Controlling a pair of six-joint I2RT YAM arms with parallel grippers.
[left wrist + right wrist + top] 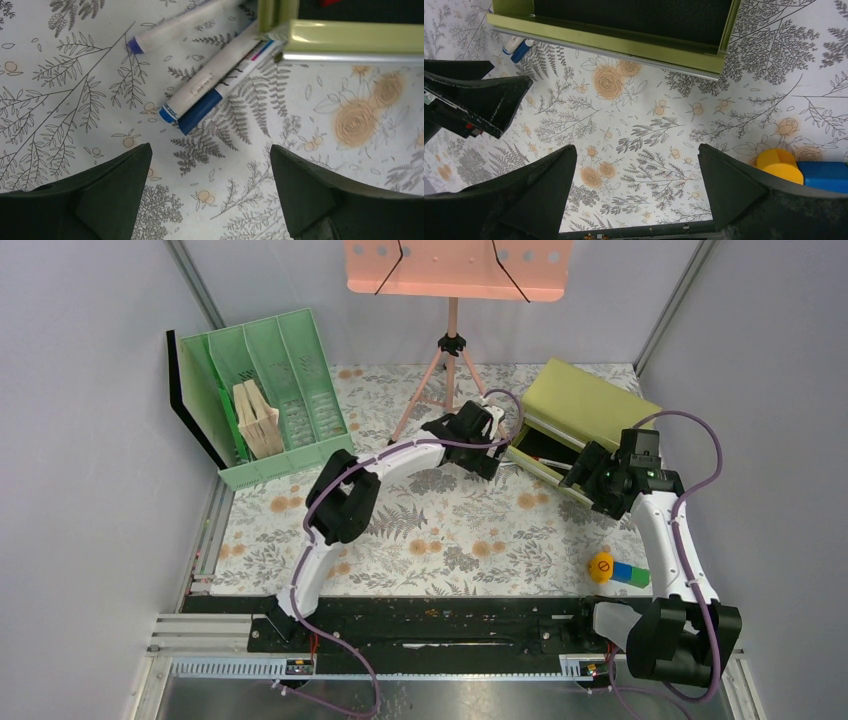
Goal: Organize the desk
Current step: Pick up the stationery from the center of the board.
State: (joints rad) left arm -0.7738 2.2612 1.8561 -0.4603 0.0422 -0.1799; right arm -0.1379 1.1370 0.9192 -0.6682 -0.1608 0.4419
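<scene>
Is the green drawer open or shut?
Open. The drawer sticks out from its green box, and its dark inside shows from above.

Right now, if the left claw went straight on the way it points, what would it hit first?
Most likely the two blue-capped markers lying together on the desk, straight ahead of the open left gripper. Depth is unclear, so it could touch bare desk just short of them.
</scene>
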